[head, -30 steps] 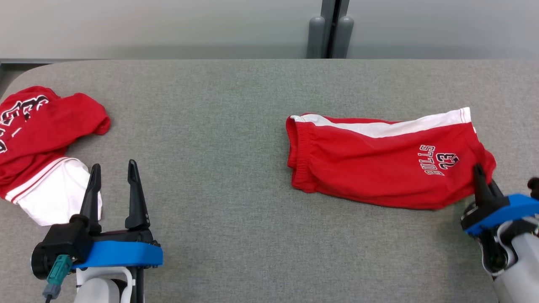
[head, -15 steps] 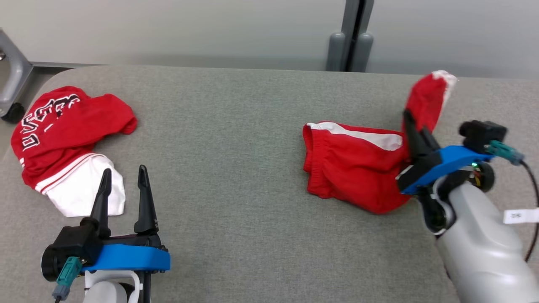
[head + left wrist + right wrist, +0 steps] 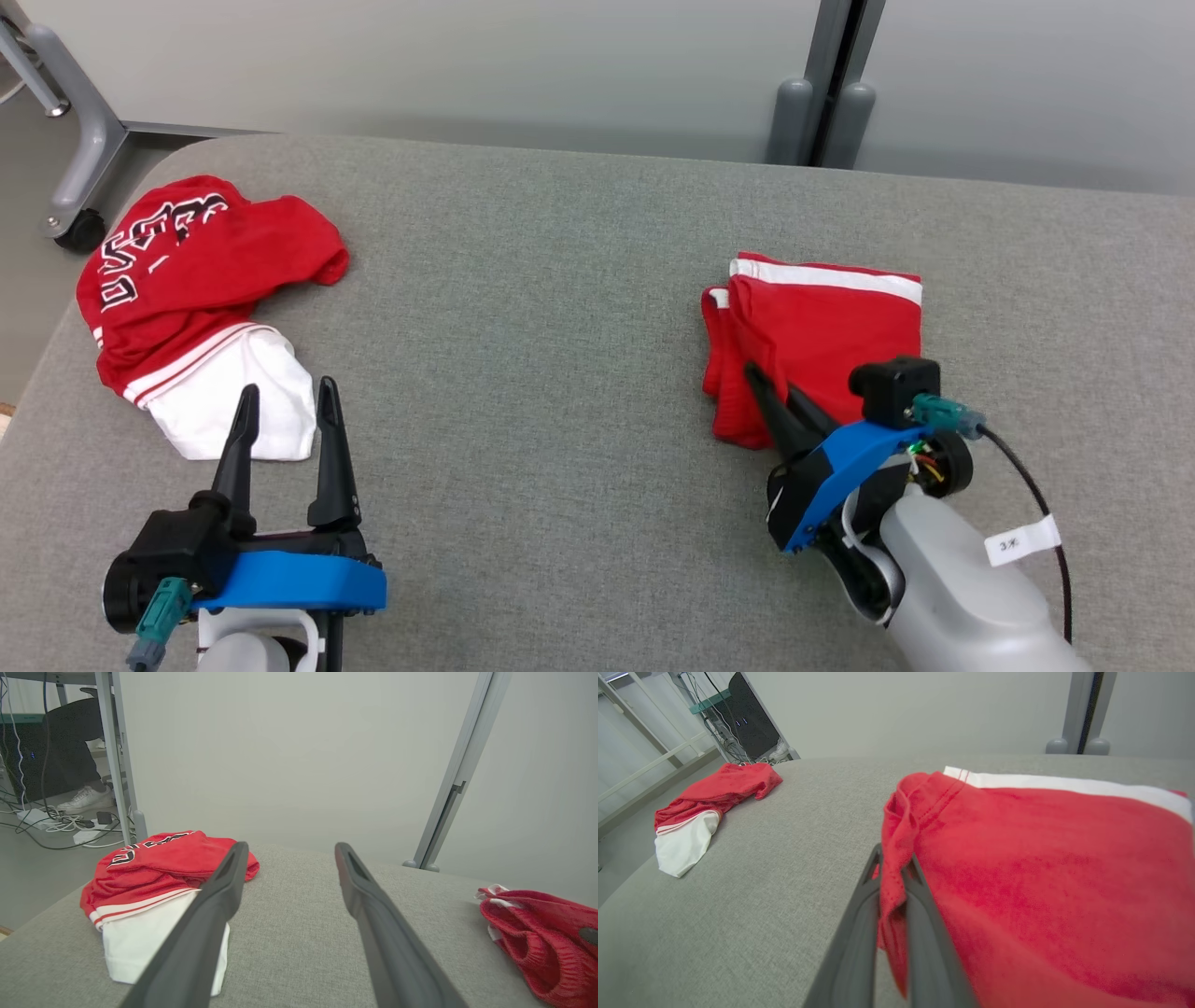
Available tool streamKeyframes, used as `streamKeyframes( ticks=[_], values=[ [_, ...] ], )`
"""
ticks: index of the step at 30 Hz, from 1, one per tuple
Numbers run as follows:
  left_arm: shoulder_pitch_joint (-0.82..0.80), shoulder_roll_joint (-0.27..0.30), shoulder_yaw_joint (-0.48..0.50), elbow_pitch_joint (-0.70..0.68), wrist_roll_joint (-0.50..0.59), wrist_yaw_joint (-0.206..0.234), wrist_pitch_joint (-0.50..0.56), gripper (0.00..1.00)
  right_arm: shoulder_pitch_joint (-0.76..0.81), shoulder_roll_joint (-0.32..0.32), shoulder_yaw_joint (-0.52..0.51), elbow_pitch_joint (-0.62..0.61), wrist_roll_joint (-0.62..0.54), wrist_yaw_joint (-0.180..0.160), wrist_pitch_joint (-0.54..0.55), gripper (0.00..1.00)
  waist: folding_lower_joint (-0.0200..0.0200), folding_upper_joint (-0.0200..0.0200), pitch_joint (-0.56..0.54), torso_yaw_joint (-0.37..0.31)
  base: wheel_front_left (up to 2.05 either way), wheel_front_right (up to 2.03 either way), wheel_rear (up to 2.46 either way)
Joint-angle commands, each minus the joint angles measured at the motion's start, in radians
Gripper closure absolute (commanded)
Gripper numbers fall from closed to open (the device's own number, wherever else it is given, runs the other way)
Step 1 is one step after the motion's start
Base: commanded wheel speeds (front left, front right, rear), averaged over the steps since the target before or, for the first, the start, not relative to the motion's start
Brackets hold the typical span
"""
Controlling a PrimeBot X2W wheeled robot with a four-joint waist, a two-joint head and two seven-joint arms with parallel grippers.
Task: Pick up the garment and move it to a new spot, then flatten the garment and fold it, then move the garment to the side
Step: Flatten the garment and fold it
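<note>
Nearest, low at the robot's L side, the L gripper [image 3: 287, 387] [image 3: 290, 847] sits w/ its two dark fingers spread wide and nothing btwn them, pointing away over the grey table [image 3: 523, 308]. Its fingertips are just beside the white end of a crumpled garment [image 3: 187, 271]; can't tell if they touch the cloth. On the R side, the R gripper [image 3: 767, 378] [image 3: 894, 854] comes in from the lower R on its pale forearm w/ fingers drawn nearly together. The R wrist view shows the near L edge of the shorts [image 3: 822, 327] [image 3: 1041, 858] pinched btwn them, a red hem running up through the narrow gap. The shorts lie on the table's R half, folded into a compact, roughly square stack, red w/ a white stripe along the far edge and layered edges showing at the L side. They are well apart from the crumpled garment [image 3: 154, 877] [image 3: 710, 798], which lies bunched near the table's far L corner, red w/ black-and-white lettering on top and a white part toward the robot. Beyond the table's far edge is a grey post [image 3: 822, 93] against a pale wall. Past the L corner is a wheeled metal leg [image 3: 79, 187], and in the L wrist view, floor cables and a person's white shoe [image 3: 86, 799].
</note>
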Motion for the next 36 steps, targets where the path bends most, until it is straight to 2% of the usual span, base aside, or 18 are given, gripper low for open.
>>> streamKeyframes(
  ticks=[1, 15, 16, 17, 18, 26, 36],
  values=[
    [0.008, -0.001, 0.002, -0.002, -0.005, 0.005, -0.003, 0.0, 0.024, -0.002, 0.022, -0.01, 0.003, 0.001, -0.002, 1.0, 0.0, 0.0, -0.001, 0.0, 0.0, 0.0, 0.0],
    [-0.008, -0.001, -0.013, 0.004, -0.012, 0.007, -0.003, 0.0, 0.086, -0.016, 0.181, -0.016, -0.007, 0.001, -0.018, 1.0, 0.0, 0.0, 0.004, -0.01, 0.0, 0.0, 0.0],
    [-0.008, -0.001, -0.014, 0.004, -0.012, 0.007, -0.003, 0.0, 0.083, -0.02, 0.19, -0.015, -0.013, 0.001, -0.02, 0.67, 0.0, 0.0, 0.005, -0.011, 0.0, 0.0, 0.0],
    [-0.008, -0.001, -0.013, 0.004, -0.012, 0.006, -0.003, 0.0, 0.081, -0.02, 0.196, -0.017, -0.015, 0.001, -0.023, 0.03, 0.0, 0.0, 0.006, -0.013, 0.0, 0.0, 0.0],
    [-0.009, -0.001, -0.012, 0.004, -0.012, 0.006, -0.003, 0.0, 0.079, -0.022, 0.2, -0.018, -0.013, 0.001, -0.025, 0.0, 0.0, 0.0, 0.007, -0.014, 0.0, 0.0, 0.0],
    [-0.001, -0.001, 0.003, 0.008, 0.004, 0.004, -0.003, 0.0, 0.093, -0.061, 0.154, -0.103, -0.034, 0.001, -0.069, 0.0, 0.0, 0.0, -0.005, -0.063, 0.0, 0.0, 0.0],
    [-0.004, 0.0, 0.022, 0.018, 0.029, -0.007, -0.003, 0.0, 0.206, -0.087, -0.093, -0.312, -0.135, 0.001, -0.075, 0.0, 0.0, 0.0, -0.033, -0.154, 0.0, 0.0, 0.0]
  ],
)
